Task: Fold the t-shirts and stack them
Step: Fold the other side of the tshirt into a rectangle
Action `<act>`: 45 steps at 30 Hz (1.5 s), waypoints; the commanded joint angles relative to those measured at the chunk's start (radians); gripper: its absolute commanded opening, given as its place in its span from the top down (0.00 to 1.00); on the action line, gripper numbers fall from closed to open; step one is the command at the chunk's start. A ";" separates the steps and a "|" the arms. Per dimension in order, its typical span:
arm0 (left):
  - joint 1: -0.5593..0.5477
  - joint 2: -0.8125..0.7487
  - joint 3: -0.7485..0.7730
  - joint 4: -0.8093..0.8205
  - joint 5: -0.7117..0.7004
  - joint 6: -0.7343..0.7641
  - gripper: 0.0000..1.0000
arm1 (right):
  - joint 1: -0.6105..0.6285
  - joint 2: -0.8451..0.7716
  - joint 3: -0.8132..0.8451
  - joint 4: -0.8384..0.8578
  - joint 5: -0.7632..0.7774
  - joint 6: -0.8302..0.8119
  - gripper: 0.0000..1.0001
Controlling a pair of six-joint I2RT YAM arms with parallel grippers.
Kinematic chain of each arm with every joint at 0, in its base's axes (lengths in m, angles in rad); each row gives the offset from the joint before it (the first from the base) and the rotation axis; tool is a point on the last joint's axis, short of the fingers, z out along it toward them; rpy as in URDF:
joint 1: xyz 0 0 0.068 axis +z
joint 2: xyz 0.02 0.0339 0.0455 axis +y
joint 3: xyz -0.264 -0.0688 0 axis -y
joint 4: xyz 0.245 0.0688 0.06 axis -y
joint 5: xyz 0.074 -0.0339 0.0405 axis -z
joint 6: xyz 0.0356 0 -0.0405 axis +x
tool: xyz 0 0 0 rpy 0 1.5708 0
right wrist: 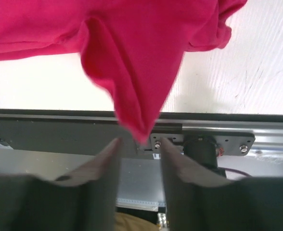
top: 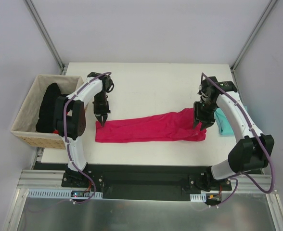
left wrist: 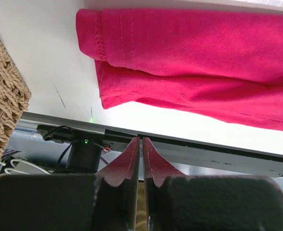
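Observation:
The crimson-pink t-shirt (top: 151, 129) lies as a long folded strip across the table's front half. Its hemmed left end (left wrist: 189, 57) lies flat, just beyond my left gripper (left wrist: 141, 140), which is shut with nothing between its fingers. That left gripper (top: 102, 120) hovers over the strip's left end. My right gripper (top: 199, 126) is at the strip's right end. In the right wrist view the right gripper (right wrist: 139, 142) stands open, and a blurred peak of the pink t-shirt (right wrist: 132, 48) points down into the gap, free of both fingers. The teal t-shirt (top: 224, 121) lies folded at the right edge, partly behind the right arm.
A wicker basket (top: 26, 113) with a dark garment (top: 47, 108) inside stands at the table's left edge; its woven wall (left wrist: 2, 96) is close to the left gripper. The table's near edge and a metal rail (right wrist: 228, 139) run just below both grippers.

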 commanded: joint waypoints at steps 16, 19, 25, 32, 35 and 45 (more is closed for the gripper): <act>-0.009 0.048 0.136 -0.090 -0.014 0.017 0.95 | 0.017 0.183 0.179 -0.077 0.170 0.038 0.51; -0.009 0.068 0.168 -0.100 -0.010 0.016 0.95 | 0.014 0.217 0.188 -0.035 0.175 0.049 0.51; -0.009 0.108 0.269 -0.113 0.004 0.008 0.95 | -0.022 0.343 0.242 0.051 0.187 0.050 0.51; -0.009 0.119 0.285 -0.090 -0.005 -0.006 0.95 | -0.080 0.499 0.387 0.101 0.203 0.035 0.57; -0.008 0.137 0.294 -0.090 -0.008 -0.007 0.95 | -0.098 0.579 0.452 0.094 0.198 0.024 0.59; -0.006 0.143 0.188 -0.050 -0.016 -0.020 0.95 | -0.126 0.556 0.311 0.154 0.160 0.037 0.59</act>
